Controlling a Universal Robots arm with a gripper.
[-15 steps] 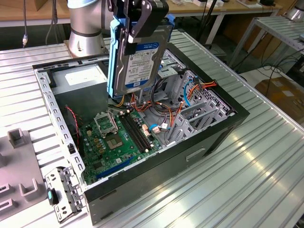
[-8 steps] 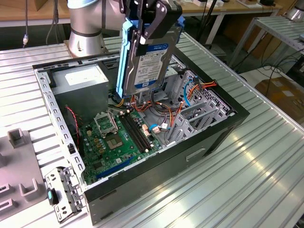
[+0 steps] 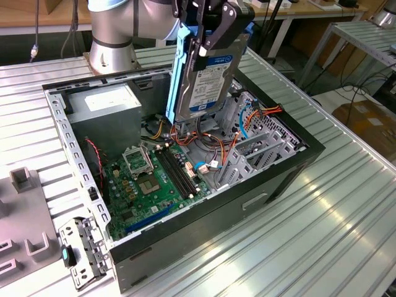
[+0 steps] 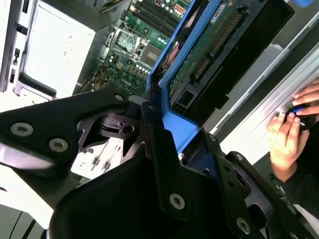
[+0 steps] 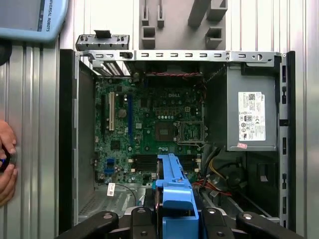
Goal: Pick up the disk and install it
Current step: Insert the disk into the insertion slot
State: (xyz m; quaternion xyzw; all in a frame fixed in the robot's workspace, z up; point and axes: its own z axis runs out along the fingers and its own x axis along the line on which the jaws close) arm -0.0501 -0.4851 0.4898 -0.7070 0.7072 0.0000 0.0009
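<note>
Aloft, disk (image 3: 211, 86) in gripper (image 3: 207, 46) above case (image 3: 260, 198)

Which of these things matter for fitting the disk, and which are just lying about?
In the job: the disk, clamped in the gripper; the open computer case below it.
Lying about: grey blocks, metal bracket beside the case, power supply, a person's hand.
</note>
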